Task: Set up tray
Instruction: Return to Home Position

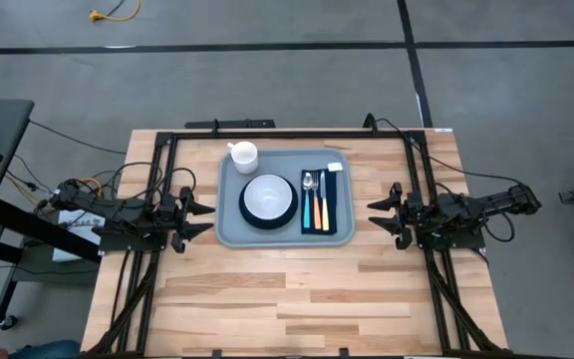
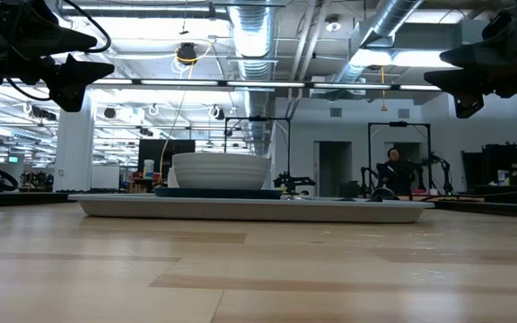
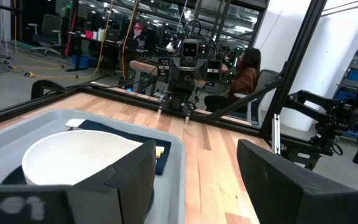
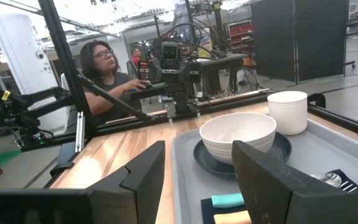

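The light grey-blue tray (image 1: 229,224) lies flat on the table's far middle. On it stand a white bowl (image 1: 269,194) on a dark plate (image 1: 247,212), a white cup (image 1: 244,156) in the far left corner, and a navy cloth (image 1: 343,204) bearing a spoon, fork and coloured-handled cutlery (image 1: 314,202). My left gripper (image 1: 204,219) hovers open just left of the tray. My right gripper (image 1: 377,213) hovers open to the tray's right. Both are above the table, as the low view shows. The bowl (image 4: 238,135) and cup (image 4: 287,112) also show in the right wrist view.
A black frame (image 1: 267,133) runs along the table's far edge and down both sides near the arms. Bare wooden table (image 1: 287,299) lies in front of the tray toward the near edge. People sit beyond the table in the room.
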